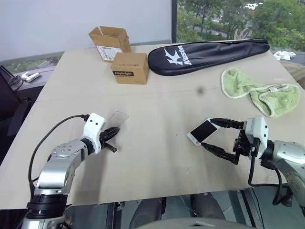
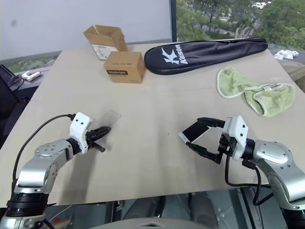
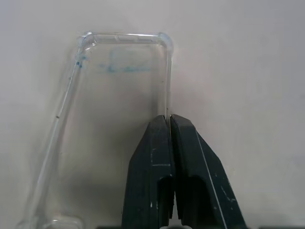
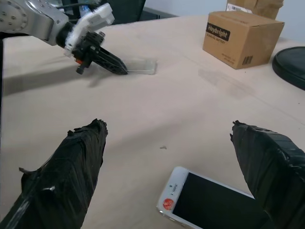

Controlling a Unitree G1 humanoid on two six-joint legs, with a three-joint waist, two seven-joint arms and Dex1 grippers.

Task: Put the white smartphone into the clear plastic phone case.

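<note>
Thin clear plastic phone case [image 3: 114, 95] rim pinched by left gripper [image 3: 169, 117]. White black-screened smartphone [image 1: 202, 131] straddled by wide-open right gripper [image 1: 215, 136]; phone grab needed next, probably.

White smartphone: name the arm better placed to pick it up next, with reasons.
Right. The right gripper stands open around the white smartphone; the left gripper is shut on the clear plastic phone case.
</note>
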